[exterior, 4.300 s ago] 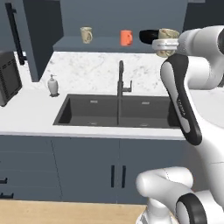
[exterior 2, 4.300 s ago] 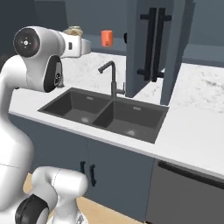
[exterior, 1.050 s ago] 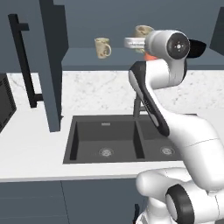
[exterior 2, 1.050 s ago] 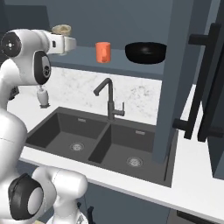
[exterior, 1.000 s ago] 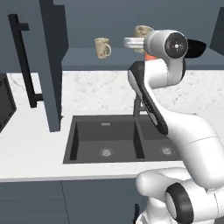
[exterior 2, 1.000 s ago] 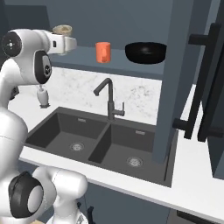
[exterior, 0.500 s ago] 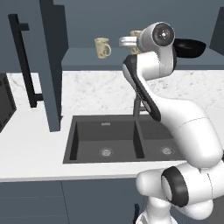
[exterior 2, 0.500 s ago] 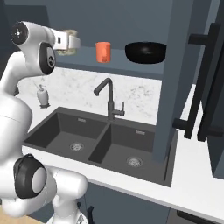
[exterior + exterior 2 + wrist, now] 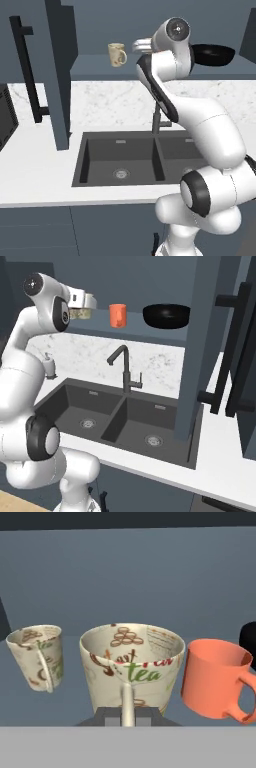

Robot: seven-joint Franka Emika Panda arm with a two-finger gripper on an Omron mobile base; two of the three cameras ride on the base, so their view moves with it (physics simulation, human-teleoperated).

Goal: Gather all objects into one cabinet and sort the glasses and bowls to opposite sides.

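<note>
- Cabinet [image 9: 202, 331]: dark slate-blue wall unit above the sink [image 9: 120, 421], door swung open, long black bar handle [image 9: 235, 346] showing. All items below are placed relative to its open shelf.
- Held beige mug [image 9: 131, 662]: patterned, marked "tea", clamped by its handle in the gripper [image 9: 127, 714]. The jaws are clenched tight on it, handle toward the camera in the hand view. It hangs just above the shelf, between the other beige mug and the orange mug; whether it touches the shelf cannot be told.
- Second beige mug [image 9: 117, 54]: standing on the shelf, toward the end farthest from the black bowl.
- Orange mug [image 9: 118, 315]: standing on the shelf, between the held mug and the bowl.
- Black bowl [image 9: 166, 315]: resting on the shelf at the end opposite the mugs, apart from the orange mug.
- Status, as judged: three of four objects appear gathered and already sorted, cups to one end, bowl to the other.
- Remaining, as judged: set the held mug down in the gap among the cups and release it without nudging either neighbour.
</note>
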